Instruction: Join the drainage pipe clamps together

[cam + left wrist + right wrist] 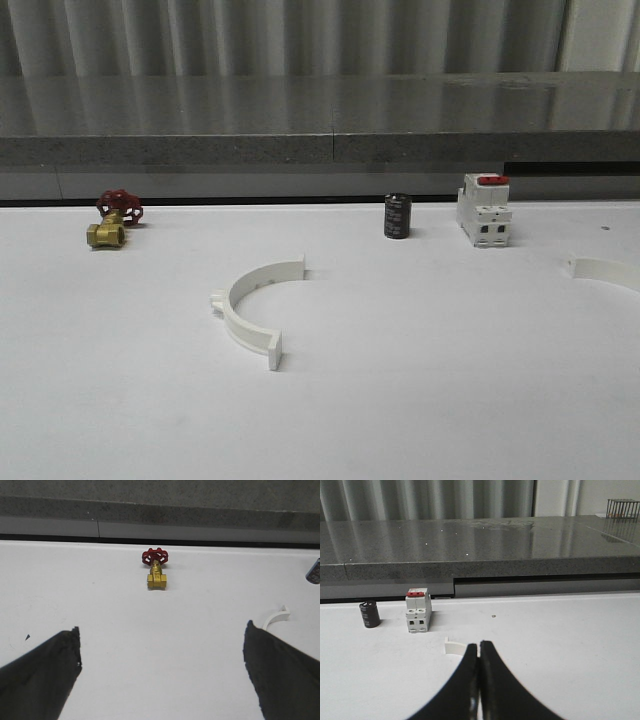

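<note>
One drainage pipe clamp [252, 305], a white half-ring with flat end tabs, lies on the white table a little left of centre. The other clamp [603, 270] lies at the right edge of the front view, partly cut off. My left gripper [161, 637] hovers open over bare table, and one end of the central clamp [277, 617] shows beside its right finger [280, 672]. My right gripper [479, 646] is shut, its black fingers pressed together. An end of the right clamp [454, 647] shows past them, the rest hidden behind the fingers.
A brass valve with a red handwheel [112, 222] sits at the back left. A black cylinder [397, 217] and a white breaker with a red switch [484, 210] stand at the back, right of centre. A grey stone ledge [320, 130] runs behind the table.
</note>
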You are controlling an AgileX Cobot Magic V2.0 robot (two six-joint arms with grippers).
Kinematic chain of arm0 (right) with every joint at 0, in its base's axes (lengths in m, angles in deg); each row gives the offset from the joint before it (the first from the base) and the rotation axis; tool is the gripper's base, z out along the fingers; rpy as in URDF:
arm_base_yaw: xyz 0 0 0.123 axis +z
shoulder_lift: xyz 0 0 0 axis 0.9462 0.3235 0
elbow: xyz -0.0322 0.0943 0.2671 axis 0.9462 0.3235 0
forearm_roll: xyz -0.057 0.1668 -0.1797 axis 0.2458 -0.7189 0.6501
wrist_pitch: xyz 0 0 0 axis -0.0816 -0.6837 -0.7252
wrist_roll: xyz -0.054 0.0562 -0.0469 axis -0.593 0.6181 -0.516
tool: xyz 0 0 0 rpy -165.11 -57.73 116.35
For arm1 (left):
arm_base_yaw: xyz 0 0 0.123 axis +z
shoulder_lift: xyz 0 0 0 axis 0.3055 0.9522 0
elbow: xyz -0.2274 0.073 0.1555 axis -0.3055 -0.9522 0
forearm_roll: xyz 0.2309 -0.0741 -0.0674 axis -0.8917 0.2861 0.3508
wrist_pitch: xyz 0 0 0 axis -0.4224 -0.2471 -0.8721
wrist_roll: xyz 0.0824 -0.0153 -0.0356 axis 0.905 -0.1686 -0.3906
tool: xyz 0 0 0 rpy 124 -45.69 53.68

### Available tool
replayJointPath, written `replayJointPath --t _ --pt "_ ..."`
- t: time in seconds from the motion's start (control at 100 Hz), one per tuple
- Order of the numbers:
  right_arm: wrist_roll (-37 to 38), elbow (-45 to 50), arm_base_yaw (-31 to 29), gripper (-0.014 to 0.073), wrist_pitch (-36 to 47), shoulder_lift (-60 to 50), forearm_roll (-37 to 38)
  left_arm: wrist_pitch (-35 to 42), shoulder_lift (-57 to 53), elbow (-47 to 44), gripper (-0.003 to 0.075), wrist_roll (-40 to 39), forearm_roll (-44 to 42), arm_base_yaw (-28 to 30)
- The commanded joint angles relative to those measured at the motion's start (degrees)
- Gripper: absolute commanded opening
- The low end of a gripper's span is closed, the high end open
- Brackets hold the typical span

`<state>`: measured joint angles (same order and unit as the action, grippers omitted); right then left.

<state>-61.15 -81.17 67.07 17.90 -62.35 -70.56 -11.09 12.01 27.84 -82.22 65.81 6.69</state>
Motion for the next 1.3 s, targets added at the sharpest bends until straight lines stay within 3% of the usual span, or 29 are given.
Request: replayJointPath --t 0.0,0.14,0.43,0.72,0.97,1.29 --pt "-0.4 -0.9 -0.2 -0.0068 5.3 -1.1 0.4 5.1 -5.4 -1.0 0.0614 0.1 -0.1 0.1" --pt "-0.4 -0.9 -0.2 -0.0068 5.5 -1.1 0.4 4.7 -12.4 -3.0 0.0486 0.1 -0.1 0.1" --pt "-0.4 -0.9 -0.2 -0.0068 6.2 -1.1 0.4 3.8 -17.2 -3.2 -0.002 0.1 -0.2 0.1" --pt "-0.4 -3.9 -0.2 -0.0068 3.9 0.6 0.4 3.0 -17.2 -3.3 -0.002 0.1 -0.3 0.1" --pt "-0.4 -14.2 -0.2 -0.0068 -0.9 12.7 0.4 3.0 -17.2 -3.3 -0.002 0.1 -0.3 0.1" --pt "-0.4 -33.7 -0.2 -0.0068 -21.4 36.5 0.0 3.0 -17.2 -3.3 -0.002 0.1 -0.3 0.1"
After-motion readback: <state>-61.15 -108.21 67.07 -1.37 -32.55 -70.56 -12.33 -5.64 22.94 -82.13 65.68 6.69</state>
